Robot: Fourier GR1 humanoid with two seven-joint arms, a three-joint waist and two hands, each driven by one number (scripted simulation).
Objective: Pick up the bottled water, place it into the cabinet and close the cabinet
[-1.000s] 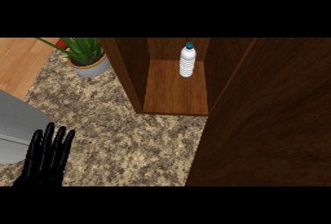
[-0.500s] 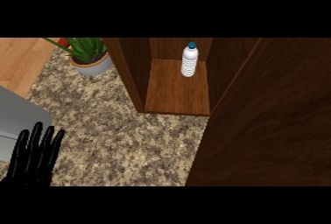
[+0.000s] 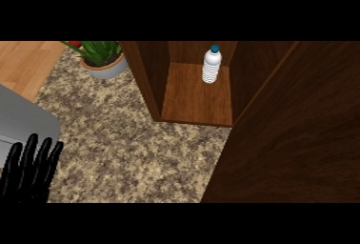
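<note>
The bottled water, clear with a teal cap, stands upright at the back of the wooden cabinet's shelf. The cabinet's dark door fills the right side of the head view, swung open, clear of the opening. My left hand shows at the lower left edge, open with straight fingers pointing up, far from the bottle. No right hand is visible.
A potted green plant sits on the speckled granite counter left of the cabinet. A grey box-like object stands at the left, and a light wooden surface at the top left.
My left hand has slid left in the view. The view has shifted slightly; the bottle stays standing in the cabinet.
</note>
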